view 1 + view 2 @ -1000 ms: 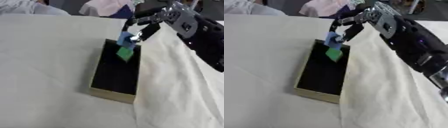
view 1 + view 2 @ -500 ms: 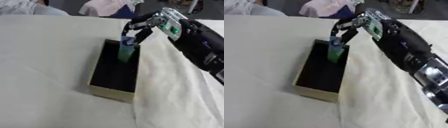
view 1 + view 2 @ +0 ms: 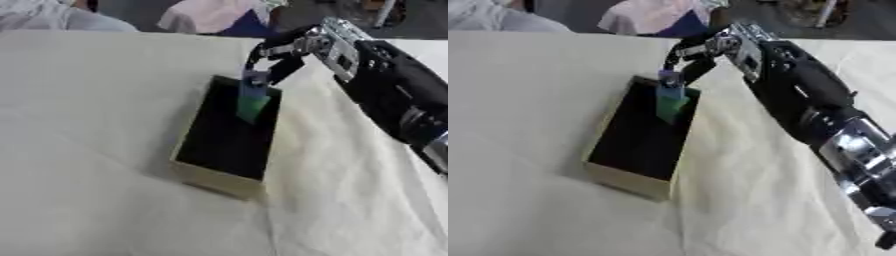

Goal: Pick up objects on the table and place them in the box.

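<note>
**Blue block held over the box's far end**

The blue block [image 3: 252, 100] hangs pinched in the curled fingers of the right hand [image 3: 282, 52], which reaches in from two o'clock. It dangles over the twelve o'clock end of the tan, dark-lined box [image 3: 206, 176] on the white-clothed table [image 3: 79, 150].

You've got a table [image 3: 79, 90] under a wrinkled cream cloth [image 3: 350, 200]; one long box [image 3: 226, 134], tan walls and black inside, sits directly on it, near the middle.
</note>
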Available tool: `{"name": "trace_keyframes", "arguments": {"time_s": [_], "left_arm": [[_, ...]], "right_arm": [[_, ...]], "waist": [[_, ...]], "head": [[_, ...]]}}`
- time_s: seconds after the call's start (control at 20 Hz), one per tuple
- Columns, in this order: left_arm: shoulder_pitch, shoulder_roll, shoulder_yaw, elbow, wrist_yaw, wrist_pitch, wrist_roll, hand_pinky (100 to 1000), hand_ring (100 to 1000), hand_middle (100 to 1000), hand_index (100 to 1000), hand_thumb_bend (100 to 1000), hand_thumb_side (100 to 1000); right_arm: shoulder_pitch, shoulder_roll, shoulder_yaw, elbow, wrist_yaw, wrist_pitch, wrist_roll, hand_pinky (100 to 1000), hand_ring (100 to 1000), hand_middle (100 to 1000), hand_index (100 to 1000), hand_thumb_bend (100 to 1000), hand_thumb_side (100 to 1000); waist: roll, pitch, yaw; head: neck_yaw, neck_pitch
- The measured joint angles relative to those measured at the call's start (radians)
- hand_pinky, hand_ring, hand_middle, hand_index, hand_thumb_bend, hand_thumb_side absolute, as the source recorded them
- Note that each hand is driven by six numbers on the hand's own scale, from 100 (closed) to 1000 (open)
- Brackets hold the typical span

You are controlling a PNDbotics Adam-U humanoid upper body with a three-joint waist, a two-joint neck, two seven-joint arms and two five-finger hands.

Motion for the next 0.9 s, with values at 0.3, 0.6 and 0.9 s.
{"name": "trace_keyframes", "arguments": {"time_s": [0.3, 0.6, 0.9], "left_arm": [[0.0, 0.0, 0.0, 0.0, 0.0, 0.0, 0.0, 725, 787, 762, 874, 295, 884], [0.0, 0.0, 0.0, 0.0, 0.0, 0.001, 0.001, 725, 787, 762, 874, 296, 885], [0.001, 0.0, 0.0, 0.0, 0.0, 0.003, 0.003, 725, 787, 762, 874, 299, 882]], "right_arm": [[0.006, -0.03, 0.027, -0.088, 0.002, 0.01, 0.01, 1000, 963, 897, 977, 306, 684], [0.004, -0.047, 0.042, -0.188, -0.007, 0.025, 0.025, 1000, 947, 893, 971, 282, 624], [0.014, -0.082, 0.043, -0.309, -0.063, 0.06, 0.06, 1000, 958, 891, 974, 308, 570]], "waist": [[-0.001, 0.0, -0.002], [-0.001, -0.001, -0.006], [-0.002, -0.008, -0.014]], "head": [[0.0, 0.0], [0.0, 0.0], [0.0, 0.0]]}}
